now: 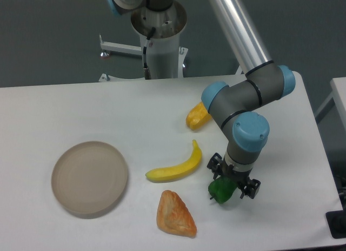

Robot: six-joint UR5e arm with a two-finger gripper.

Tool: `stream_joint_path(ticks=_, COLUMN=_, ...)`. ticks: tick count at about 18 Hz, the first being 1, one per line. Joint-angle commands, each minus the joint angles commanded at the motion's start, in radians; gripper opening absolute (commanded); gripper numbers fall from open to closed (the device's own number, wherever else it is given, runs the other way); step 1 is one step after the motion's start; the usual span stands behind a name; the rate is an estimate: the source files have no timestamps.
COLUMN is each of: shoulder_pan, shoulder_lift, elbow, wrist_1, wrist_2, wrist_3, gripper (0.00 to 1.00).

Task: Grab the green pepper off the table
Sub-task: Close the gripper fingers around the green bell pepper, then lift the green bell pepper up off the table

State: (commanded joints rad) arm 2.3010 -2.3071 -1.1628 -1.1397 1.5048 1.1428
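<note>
The green pepper [221, 190] is a small glossy dark-green shape at the front right of the white table [65, 116]. My gripper [231, 180] points straight down over it, and its black fingers stand on either side of the pepper's upper part. The wrist hides the fingertips and the top of the pepper. The pepper rests on the table.
A banana [175, 167] lies just left of the pepper. A yellow-orange pepper [198, 116] sits behind it. An orange pastry-like wedge [174, 214] lies at the front. A round beige plate [90, 178] stands at the left. The table's right edge is close to the arm.
</note>
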Motion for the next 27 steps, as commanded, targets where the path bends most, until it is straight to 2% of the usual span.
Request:
stream_joint_path(ticks=2, shoulder_pan=-0.003, shoulder_lift=0.000, elbow=0.000, wrist_1=0.000, wrist_2=0.000, wrist_3=0.000, gripper=0.61)
stream_joint_path(ticks=5, shoulder_pan=-0.005, shoulder_lift=0.002, elbow=0.000, wrist_1=0.000, wrist_2=0.002, wrist_3=-0.002, gripper=0.46)
stream_joint_path(ticks=8, shoulder_pan=-0.005, shoulder_lift=0.005, elbow=0.002, wrist_1=0.000, wrist_2=0.002, wrist_3=0.000, gripper=0.40)
stream_joint_path(ticks=13, shoulder_pan=-0.005, shoulder_lift=0.038, elbow=0.014, wrist_1=-0.014, wrist_2=0.012, wrist_3=0.002, gripper=0.40)
stream_joint_path(ticks=15, shoulder_pan=-0.008, shoulder_lift=0.096, elbow=0.012, wrist_1=-0.072, wrist_2=0.014, wrist_3=0.009, gripper=0.40)
stream_joint_path(ticks=20, shoulder_pan=-0.008, shoulder_lift=0.169, elbow=0.006, wrist_1=-0.135, wrist_2=0.028, wrist_3=0.040, gripper=0.40)
stream_joint_path(ticks=23, shoulder_pan=-0.008, shoulder_lift=0.198, elbow=0.000, wrist_1=-0.143, wrist_2=0.052, wrist_3=0.075, gripper=0.40)
stream_joint_path(ticks=27, shoulder_pan=-0.006, shoulder_lift=0.199, elbow=0.029, wrist_1=-0.141, wrist_2=0.067, wrist_3=0.119, gripper=0.40)
